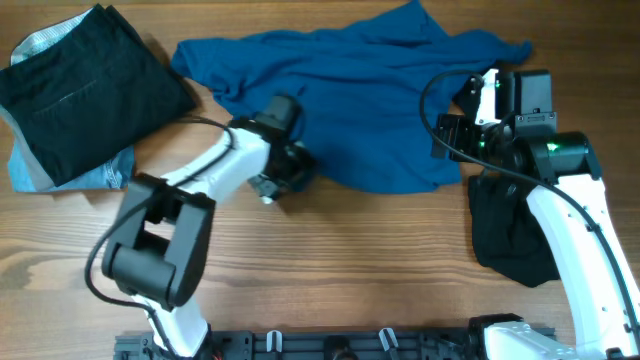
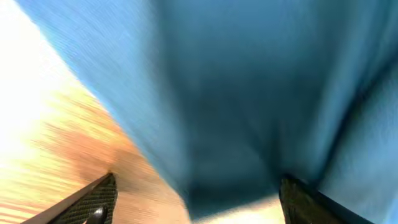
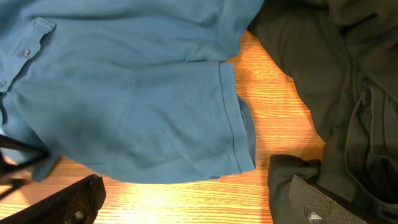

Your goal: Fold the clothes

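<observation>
Closest to you, both arms sit at the near edge of the shirt point(image 1: 360, 90), which lies rumpled across the middle of the worktop point(image 1: 350, 270). Your left pincer point(image 2: 198, 180) has its fingers apart with the blue hem in the gap. That view is blurred, so you cannot judge how many layers sit there. Shut it here and you may gather a bunched fold, or nip so little cloth that it slips on the lift. Your right pincer point(image 3: 196, 180) is spread wide too, holding nothing, over the sleeve hem point(image 3: 236, 124). The dark garment point(image 3: 336, 81) lies just beside that sleeve, under the right arm, so a careless close or sweep could catch it and drag it along. The right arm's cable point(image 1: 428, 95) loops above the shirt and could snag if cloth is raised high. Lift one side ahead of the other and the fold will skew, pressing in the creases.

Farther off, the shirt's left end lies just beside the black stack point(image 1: 85, 85), which rests on a pale blue piece point(image 1: 115, 172). Pulling the shirt that way could nudge them.

A black rail point(image 1: 340, 345) runs along the near edge. Beyond it the worktop is flat wood grain, probably slick enough that cloth slides instead of staying put. Nothing of the room beyond it shows
</observation>
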